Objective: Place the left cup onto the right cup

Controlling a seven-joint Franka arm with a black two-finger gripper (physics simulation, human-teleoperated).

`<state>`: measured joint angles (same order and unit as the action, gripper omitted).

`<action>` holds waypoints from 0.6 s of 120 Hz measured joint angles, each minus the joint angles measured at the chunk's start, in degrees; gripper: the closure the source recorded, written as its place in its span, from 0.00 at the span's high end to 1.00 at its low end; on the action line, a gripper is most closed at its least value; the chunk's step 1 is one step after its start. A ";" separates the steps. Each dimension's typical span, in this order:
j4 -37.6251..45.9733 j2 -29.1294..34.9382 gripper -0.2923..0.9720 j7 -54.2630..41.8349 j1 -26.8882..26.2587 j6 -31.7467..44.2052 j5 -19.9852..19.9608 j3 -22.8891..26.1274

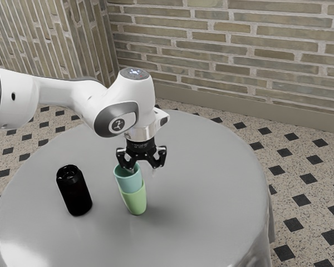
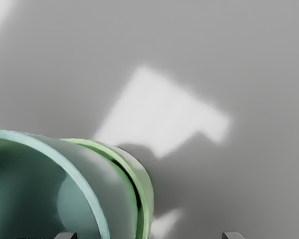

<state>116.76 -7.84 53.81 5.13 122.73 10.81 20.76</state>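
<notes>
A teal cup sits nested upright inside a green cup near the middle of the round grey table. My gripper hovers just above the teal cup's rim, its fingers spread wide and holding nothing. In the wrist view the teal cup lies at the lower left, off to one side of the hand's middle, with the green cup's rim wrapping its outside. One fingertip is over the teal cup's opening, and the other is outside both cups, over the bare table.
A black can stands upright on the table toward the exterior view's left of the cups, a short gap away. The table's rounded edge drops off toward the exterior view's right. A brick wall stands behind.
</notes>
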 joint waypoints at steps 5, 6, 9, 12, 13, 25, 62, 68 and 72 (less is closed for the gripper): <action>-0.01 -0.01 0.54 -0.01 0.01 0.07 0.02 0.02; -0.01 -0.01 0.54 -0.02 0.00 0.09 0.03 0.01; -0.01 -0.02 0.56 -0.02 0.00 0.12 0.04 0.01; -0.03 -0.02 0.58 -0.03 0.01 0.15 0.05 0.02; -0.06 -0.02 0.58 -0.03 0.01 0.16 0.05 0.03; -0.23 0.12 0.65 -0.04 0.00 0.23 0.06 0.06; -10.32 2.05 0.74 -0.62 0.00 -3.02 -0.06 0.06; -13.44 2.25 0.75 -1.01 0.12 -5.26 -0.29 0.00; -15.25 2.22 0.75 -1.53 -0.47 -6.63 -0.76 -1.07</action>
<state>101.51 -5.62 52.28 4.65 116.10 10.06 19.69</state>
